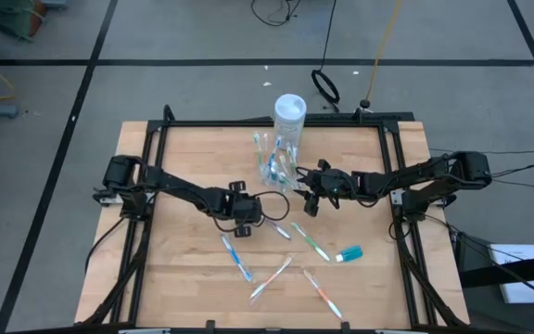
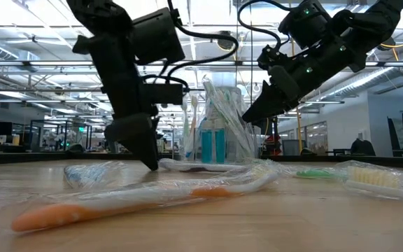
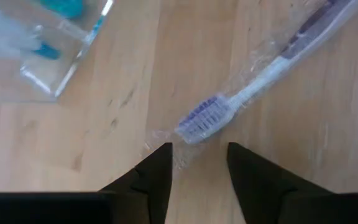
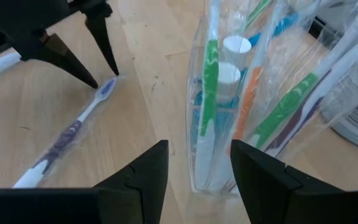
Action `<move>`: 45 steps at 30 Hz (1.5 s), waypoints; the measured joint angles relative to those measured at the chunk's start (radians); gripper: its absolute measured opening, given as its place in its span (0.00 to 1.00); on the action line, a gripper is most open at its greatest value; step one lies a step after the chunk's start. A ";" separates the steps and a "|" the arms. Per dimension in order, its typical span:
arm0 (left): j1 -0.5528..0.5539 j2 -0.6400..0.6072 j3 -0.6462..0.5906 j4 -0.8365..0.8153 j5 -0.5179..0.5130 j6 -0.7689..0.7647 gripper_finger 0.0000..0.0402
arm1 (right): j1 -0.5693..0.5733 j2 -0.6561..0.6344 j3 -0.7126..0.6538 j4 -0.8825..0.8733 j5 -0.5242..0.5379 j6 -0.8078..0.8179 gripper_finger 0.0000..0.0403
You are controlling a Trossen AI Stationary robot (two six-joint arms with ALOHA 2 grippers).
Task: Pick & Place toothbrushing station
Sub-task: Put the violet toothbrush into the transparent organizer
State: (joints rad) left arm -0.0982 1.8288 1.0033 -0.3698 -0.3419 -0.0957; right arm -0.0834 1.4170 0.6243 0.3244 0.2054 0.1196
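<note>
The clear plastic holder stands on its base on the table's far middle, with several wrapped toothbrushes in it; it also shows in the right wrist view and the low view. My right gripper is open just to the holder's right, with its fingers pointing at the holder; it also shows in the high view. My left gripper is open, pointing down close to the table. It stands just short of the bristle head of a wrapped purple-and-white toothbrush that lies flat on the wood.
A taller white-capped container stands just behind the holder. Several wrapped toothbrushes lie loose on the near half of the table, among them an orange one and a green one. A small white-capped teal bottle lies to their right.
</note>
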 joint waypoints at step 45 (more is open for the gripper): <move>-0.002 -0.301 -0.001 0.099 -0.563 0.318 0.02 | 0.000 0.000 0.000 -0.001 0.002 0.000 0.41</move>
State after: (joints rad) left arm -0.0997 1.5280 1.0027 -0.2712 -0.9046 0.2218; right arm -0.0834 1.4170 0.6243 0.3233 0.2073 0.1195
